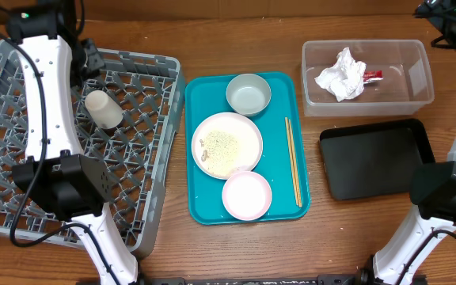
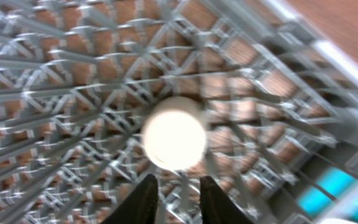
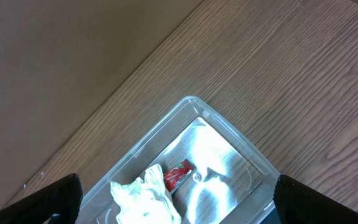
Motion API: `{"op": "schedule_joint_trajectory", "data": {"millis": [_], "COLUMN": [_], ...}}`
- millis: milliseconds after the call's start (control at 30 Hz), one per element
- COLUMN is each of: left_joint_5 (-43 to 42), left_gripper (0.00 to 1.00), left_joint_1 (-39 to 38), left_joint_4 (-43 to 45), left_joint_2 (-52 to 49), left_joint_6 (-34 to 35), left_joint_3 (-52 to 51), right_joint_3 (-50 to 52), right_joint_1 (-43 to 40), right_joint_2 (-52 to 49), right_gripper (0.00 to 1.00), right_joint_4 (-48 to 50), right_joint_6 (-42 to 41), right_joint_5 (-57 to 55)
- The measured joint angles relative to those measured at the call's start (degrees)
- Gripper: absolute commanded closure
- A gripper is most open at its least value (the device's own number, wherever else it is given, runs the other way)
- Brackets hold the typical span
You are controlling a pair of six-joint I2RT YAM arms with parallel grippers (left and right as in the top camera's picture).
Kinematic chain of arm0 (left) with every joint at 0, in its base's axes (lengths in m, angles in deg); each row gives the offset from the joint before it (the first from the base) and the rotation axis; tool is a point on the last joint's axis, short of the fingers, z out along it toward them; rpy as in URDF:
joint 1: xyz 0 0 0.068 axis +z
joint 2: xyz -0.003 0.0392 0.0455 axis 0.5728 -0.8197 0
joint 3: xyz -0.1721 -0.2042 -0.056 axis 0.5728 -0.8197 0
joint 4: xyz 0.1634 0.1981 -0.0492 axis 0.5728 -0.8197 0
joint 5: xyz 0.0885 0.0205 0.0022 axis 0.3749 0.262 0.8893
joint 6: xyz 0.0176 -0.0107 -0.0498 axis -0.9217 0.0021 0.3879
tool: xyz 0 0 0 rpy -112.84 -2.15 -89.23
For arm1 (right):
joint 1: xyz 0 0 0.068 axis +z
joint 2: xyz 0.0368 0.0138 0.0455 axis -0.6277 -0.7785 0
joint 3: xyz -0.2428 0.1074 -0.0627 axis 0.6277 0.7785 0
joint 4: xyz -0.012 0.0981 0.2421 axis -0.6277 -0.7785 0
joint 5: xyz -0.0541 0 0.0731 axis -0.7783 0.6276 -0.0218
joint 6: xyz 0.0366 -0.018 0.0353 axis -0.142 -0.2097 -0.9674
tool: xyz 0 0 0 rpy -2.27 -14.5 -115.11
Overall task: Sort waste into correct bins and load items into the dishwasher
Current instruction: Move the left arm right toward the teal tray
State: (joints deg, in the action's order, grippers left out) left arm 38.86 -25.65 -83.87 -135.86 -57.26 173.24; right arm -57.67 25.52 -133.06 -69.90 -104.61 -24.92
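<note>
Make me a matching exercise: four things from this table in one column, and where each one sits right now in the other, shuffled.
Things:
1. small white cup
2. crumpled white paper napkin
3. thin wooden chopsticks
4. pale rice-like crumbs

Places:
A. on the large white plate
B. in the clear rectangular plastic tub
C. in the grey plastic dish rack
D. lying directly on the teal serving tray

Pairs: 1-C, 2-B, 3-D, 4-A

small white cup [image 1: 103,108] lying in the grey rack [image 1: 145,119], white napkin [image 1: 340,74] and red wrapper [image 1: 373,76] in the clear tub [image 1: 422,55], black tray [image 1: 374,162] beside it
</note>
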Motion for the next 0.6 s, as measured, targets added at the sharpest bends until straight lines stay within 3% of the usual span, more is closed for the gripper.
{"op": "schedule_joint_trajectory", "data": {"millis": [100,167,400,600], "left_joint_5": [-6.54,-11.17,-15.96,-16.06], "left_gripper": [0.30,0.21,0.19,0.20], "left_joint_1": [-0.85,-2.38,-9.66,-13.27], "left_joint_4": [-0.72,-0.96,0.44,6.86], "left_joint_2": [0.00,0.00,0.00,-0.28], "left_joint_6": [-3.28,-5.40,-8.00,-8.00], "left_joint_3": [2.01,2.03,-1.07,-9.40], "right_joint_3": [0.00,0.00,0.00,0.00], "right_joint_1": [0.00,0.00,0.00,0.02], "right_joint_2": [0.00,0.00,0.00,0.00], "right_gripper": [0.00,0.00,0.00,0.00], "right_joint_4": [0.00,0.02,-0.02,0.00], "right_joint_6": [0.00,-0.02,-0.02,-0.02], "right_joint_5": [0.00,0.00,0.00,0.00]}}
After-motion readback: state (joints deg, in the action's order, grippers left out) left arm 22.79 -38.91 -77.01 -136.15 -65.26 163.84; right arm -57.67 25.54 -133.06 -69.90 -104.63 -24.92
